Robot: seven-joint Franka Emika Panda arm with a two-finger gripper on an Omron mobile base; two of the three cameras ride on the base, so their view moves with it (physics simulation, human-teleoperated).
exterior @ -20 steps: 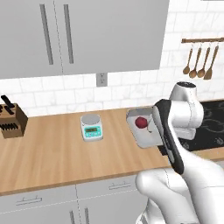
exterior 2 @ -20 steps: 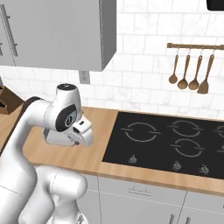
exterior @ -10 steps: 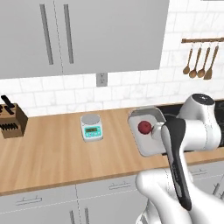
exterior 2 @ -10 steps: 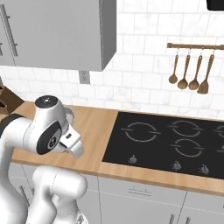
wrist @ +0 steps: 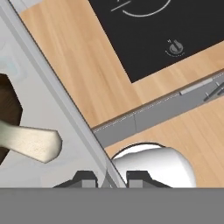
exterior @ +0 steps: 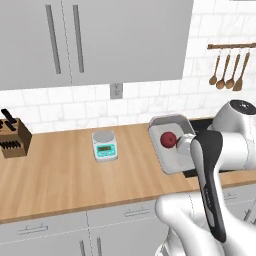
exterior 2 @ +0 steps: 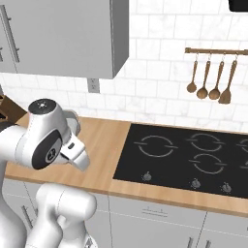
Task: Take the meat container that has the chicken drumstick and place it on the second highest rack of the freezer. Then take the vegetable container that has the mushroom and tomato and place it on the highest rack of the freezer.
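Hand view shows the gripper (wrist: 106,178) closed on the rim of the container (wrist: 48,127), held at the left of the frame. In the left base view it sits right of centre with a tomato (exterior: 168,139) inside, so this appears to be the vegetable step; next, carry it level to the freezer's top rack.
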